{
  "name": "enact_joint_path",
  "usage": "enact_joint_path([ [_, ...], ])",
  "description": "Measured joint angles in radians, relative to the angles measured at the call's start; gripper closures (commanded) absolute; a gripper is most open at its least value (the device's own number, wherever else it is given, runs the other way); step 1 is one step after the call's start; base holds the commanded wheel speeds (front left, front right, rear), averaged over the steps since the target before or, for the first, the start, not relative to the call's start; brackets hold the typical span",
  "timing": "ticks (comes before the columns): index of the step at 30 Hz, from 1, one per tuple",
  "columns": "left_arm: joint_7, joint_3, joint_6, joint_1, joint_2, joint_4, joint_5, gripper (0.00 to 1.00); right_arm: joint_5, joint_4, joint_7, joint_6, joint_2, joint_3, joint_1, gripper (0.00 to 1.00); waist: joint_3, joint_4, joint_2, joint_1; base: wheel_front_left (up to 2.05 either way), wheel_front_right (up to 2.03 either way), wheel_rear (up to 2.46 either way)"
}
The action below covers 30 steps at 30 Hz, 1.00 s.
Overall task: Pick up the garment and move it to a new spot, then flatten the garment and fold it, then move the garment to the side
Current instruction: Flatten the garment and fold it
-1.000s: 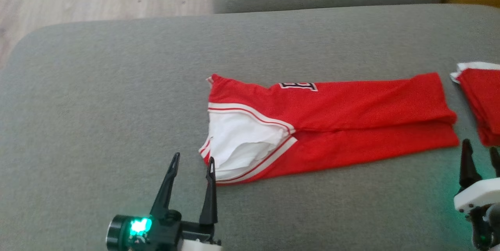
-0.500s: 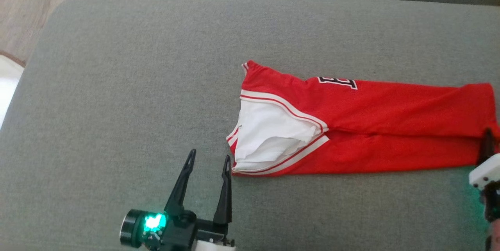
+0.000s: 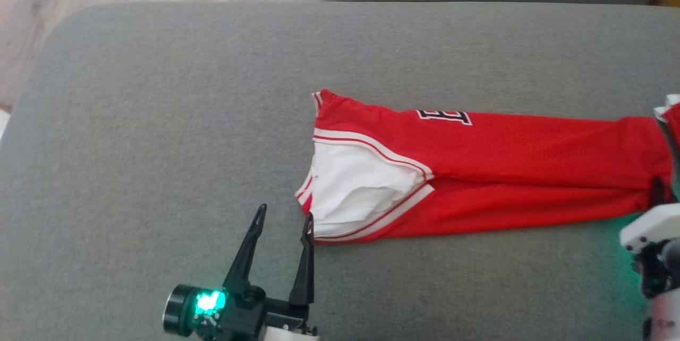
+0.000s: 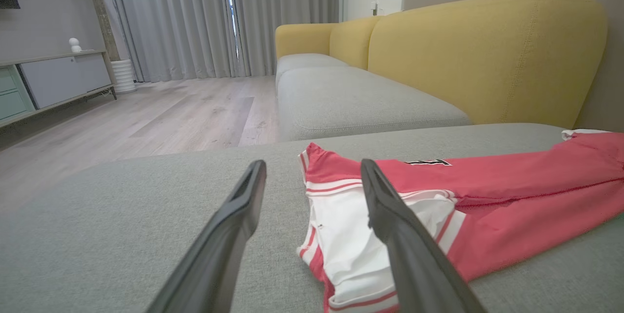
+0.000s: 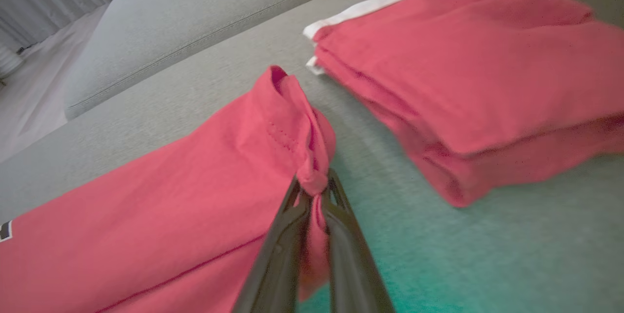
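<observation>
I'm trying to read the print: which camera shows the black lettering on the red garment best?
The head view: it looks down on the black lettering near the far edge of the red garment. The left wrist view sees it squashed at a low angle; the right wrist view catches a corner.

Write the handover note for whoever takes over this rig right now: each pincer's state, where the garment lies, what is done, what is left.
Left pincer: open, empty, beside the white-lined end of the red sports jersey.
Right pincer: shut on the jersey's bunched hem end.
Jersey: lies as a long narrow strip across the grey fabric sofa cushion. A folded red garment stack sits apart, past its hem end.
Done: jersey laid out, apparently folded lengthwise.
Left: probably fold the hem end across toward the white-lined end, then move the jersey aside.
</observation>
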<state>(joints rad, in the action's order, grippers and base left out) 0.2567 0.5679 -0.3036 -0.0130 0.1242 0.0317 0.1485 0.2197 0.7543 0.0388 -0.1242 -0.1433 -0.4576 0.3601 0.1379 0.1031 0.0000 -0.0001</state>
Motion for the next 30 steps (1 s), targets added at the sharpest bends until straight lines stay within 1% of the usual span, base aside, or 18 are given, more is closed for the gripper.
enact_joint_path([
  [3,0.000,-0.017,0.008,-0.005,-0.004,0.003,-0.002,0.00,0.001,-0.037,-0.010,0.000,-0.028,0.001,-0.033,1.00,-0.007,-0.022,0.0000,0.0001,0.00,0.00,0.00],
  [6,0.000,-0.021,0.022,-0.010,-0.007,0.007,-0.011,0.00,0.030,-0.091,-0.009,0.000,-0.062,0.008,-0.051,1.00,-0.016,-0.039,0.0000,0.0000,0.00,0.00,0.00],
  [10,0.000,-0.026,0.032,-0.015,-0.012,0.017,-0.013,0.00,0.083,-0.206,-0.008,0.000,-0.065,0.070,-0.051,1.00,-0.032,-0.051,0.0000,0.0000,0.00,0.00,0.00],
  [12,0.000,-0.028,0.038,-0.015,-0.015,0.022,-0.019,0.00,0.102,-0.275,0.001,0.000,-0.050,0.109,-0.051,1.00,-0.040,-0.051,0.0000,0.0000,0.00,0.00,0.00],
  [16,0.000,-0.032,0.051,-0.016,-0.021,0.028,-0.023,0.00,0.126,-0.433,0.029,0.000,0.015,0.220,-0.052,1.00,-0.052,-0.038,0.0000,0.0000,0.00,0.00,0.00],
  [20,0.000,-0.039,0.068,-0.016,-0.024,0.035,-0.026,0.00,0.141,-0.534,0.057,0.000,0.063,0.356,-0.063,1.00,-0.054,-0.009,0.0000,0.0000,0.00,0.00,0.00],
  [25,0.000,-0.041,0.085,-0.016,-0.032,0.053,-0.027,0.00,0.172,-0.556,0.091,0.000,0.077,0.526,-0.064,1.00,-0.053,0.033,0.0000,0.0000,0.00,0.00,0.00],
  [30,0.000,-0.042,0.094,-0.016,-0.039,0.060,-0.035,0.00,0.186,-0.499,0.104,0.000,0.078,0.656,-0.063,1.00,-0.051,0.075,0.0000,0.0000,0.00,0.00,0.00],
])
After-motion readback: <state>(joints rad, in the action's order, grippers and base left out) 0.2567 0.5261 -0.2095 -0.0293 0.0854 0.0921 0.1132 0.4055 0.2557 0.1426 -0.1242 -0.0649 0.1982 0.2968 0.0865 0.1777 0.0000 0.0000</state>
